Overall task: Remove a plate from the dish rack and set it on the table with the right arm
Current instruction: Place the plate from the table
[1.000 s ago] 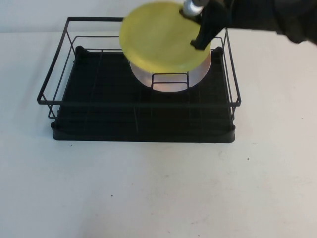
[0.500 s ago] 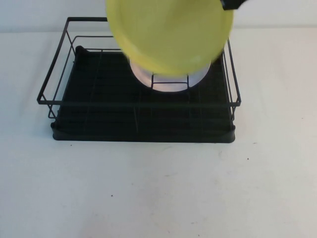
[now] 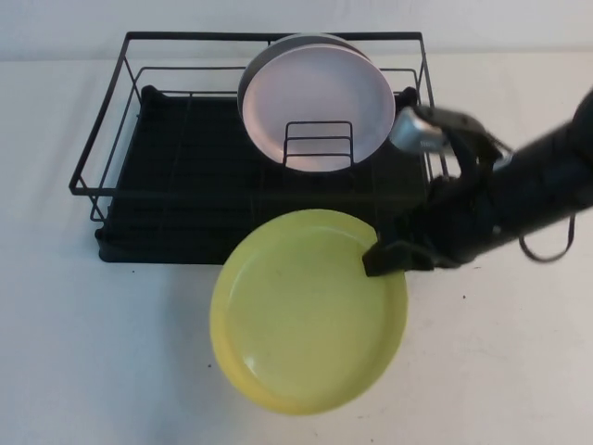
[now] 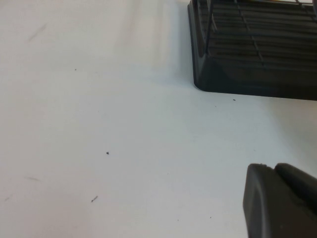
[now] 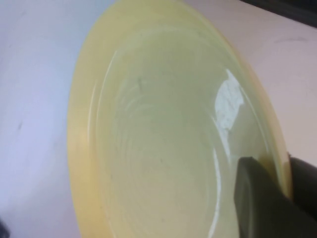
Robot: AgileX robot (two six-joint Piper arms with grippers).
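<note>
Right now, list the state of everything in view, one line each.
yellow plate: out of the rack, gripped at its rim, over the table
right tool: shut on the plate's rim
left tool: low over the table
pink plate: upright in the dish rack

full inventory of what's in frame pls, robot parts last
Yellow plate: 1, pale yellow, out of the rack at the near side of the table, overlapping the rack's front edge in the high view, gripped at its right rim.
Pink plate: 1, pale pink, upright in the wire holder at the rack's back.
Grey plate: 1, dark grey, only its rim showing behind the pink plate.
Dish rack: 1, black wire frame on a black tray, far centre of the table.
Table: 1, white with dark specks.
Right claw: 1, black, shut on the yellow plate's rim.
Left claw: 1, black, low over bare table left of the rack.
</note>
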